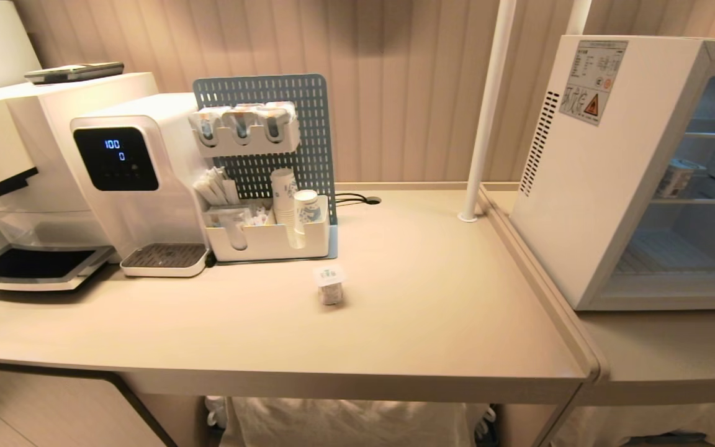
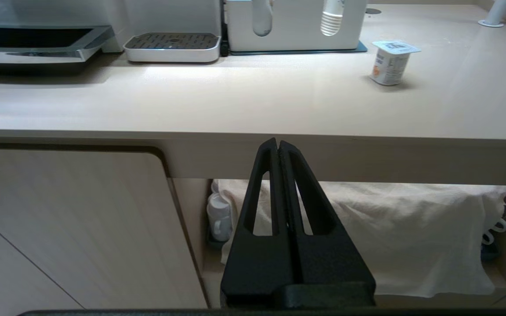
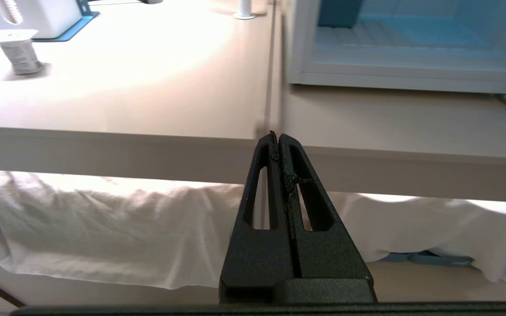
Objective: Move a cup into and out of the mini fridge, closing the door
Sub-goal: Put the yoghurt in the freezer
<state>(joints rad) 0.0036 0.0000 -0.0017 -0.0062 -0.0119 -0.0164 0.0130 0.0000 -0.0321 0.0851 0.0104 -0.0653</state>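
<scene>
Found the cup [image 1: 330, 285] upright near the middle of the counter [image 1: 426, 335], just in front of the white organiser [image 1: 270, 242] and well back from the front edge. Found the mini fridge [image 1: 581, 186] on the adjoining surface past the counter's right edge, front open and wire shelves exposed; could not make out the door itself. Noted another small cup [image 1: 677, 177] on a shelf inside.

Found the left gripper [image 2: 278, 145] clenched on nothing, below the counter's front edge. Found the right gripper [image 3: 276, 138] likewise clenched and empty, below the counter's right front corner.

Judged the step as the first reach for the cup, with nothing yet done. Judged it best to spread the jaws wide before approaching, come in level over the front edge, and close on the cup's body under the foil lid's rim, not on the lid. Expected a light, narrow-based cup to tip at a nudge. Advised lifting well clear before crossing the raised lip at the right edge.
</scene>
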